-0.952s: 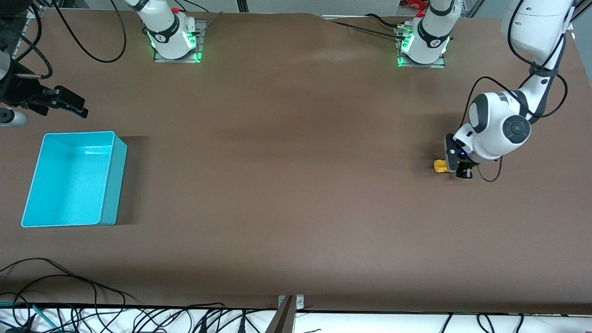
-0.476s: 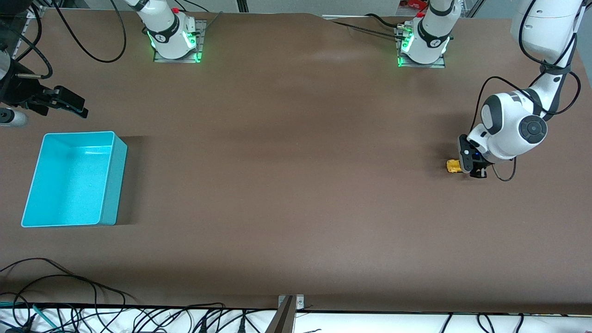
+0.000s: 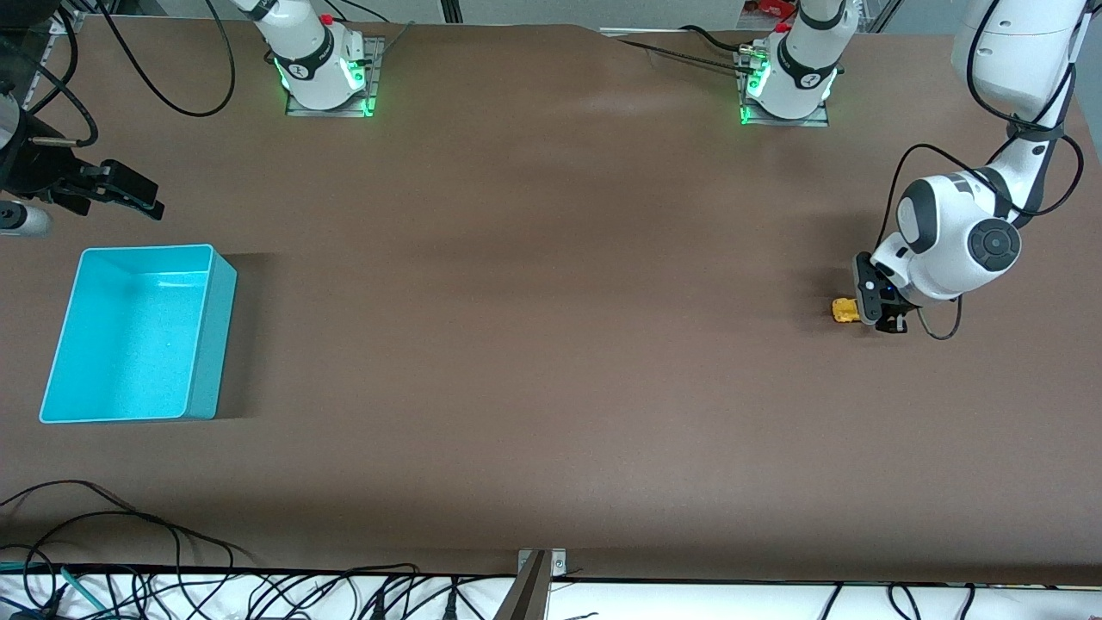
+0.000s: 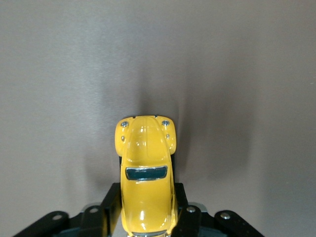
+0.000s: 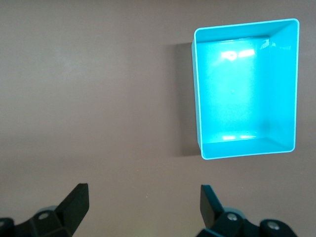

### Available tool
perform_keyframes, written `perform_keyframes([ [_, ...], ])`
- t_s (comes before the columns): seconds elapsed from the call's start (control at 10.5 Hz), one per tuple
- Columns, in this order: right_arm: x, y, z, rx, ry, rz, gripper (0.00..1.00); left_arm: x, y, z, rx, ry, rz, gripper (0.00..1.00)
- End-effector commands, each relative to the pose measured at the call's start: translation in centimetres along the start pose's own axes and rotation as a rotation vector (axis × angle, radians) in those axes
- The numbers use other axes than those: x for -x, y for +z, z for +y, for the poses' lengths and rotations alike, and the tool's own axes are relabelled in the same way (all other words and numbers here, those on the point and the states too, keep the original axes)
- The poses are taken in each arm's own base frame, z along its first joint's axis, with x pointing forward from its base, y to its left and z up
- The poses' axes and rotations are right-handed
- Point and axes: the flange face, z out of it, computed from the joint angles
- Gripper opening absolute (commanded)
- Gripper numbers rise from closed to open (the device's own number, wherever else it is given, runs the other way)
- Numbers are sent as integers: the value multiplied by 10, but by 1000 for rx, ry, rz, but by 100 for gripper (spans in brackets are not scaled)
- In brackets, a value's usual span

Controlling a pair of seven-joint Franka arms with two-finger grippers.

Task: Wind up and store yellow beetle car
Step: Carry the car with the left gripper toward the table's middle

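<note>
Here the left pincer (image 4: 146, 217) sits low on the desk (image 3: 551, 344), fingers snug against both flanks of the yellow beetle car (image 4: 145, 173), its nose poking out ahead; the grip looks slack, so the wound car may shoot free.

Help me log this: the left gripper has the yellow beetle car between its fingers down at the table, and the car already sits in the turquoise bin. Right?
Not quite. The left gripper does have the yellow beetle car between its fingers, but the turquoise bin is empty, as the right wrist view shows.
</note>
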Motion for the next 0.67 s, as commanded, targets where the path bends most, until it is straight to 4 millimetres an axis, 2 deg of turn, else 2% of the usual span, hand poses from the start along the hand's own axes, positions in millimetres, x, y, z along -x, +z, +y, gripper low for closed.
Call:
perform_keyframes([
  [0.0,-2,-6,-1,-17,8,6,100,-2,-12,-18,11,19,11,100],
  [0.19,-2,-6,-1,-17,6,6,100,-4,-18,-21,31,-22,51,100],
  [0.57,-2,-6,-1,-17,8,6,100,-5,-18,-19,52,-21,55,100],
])
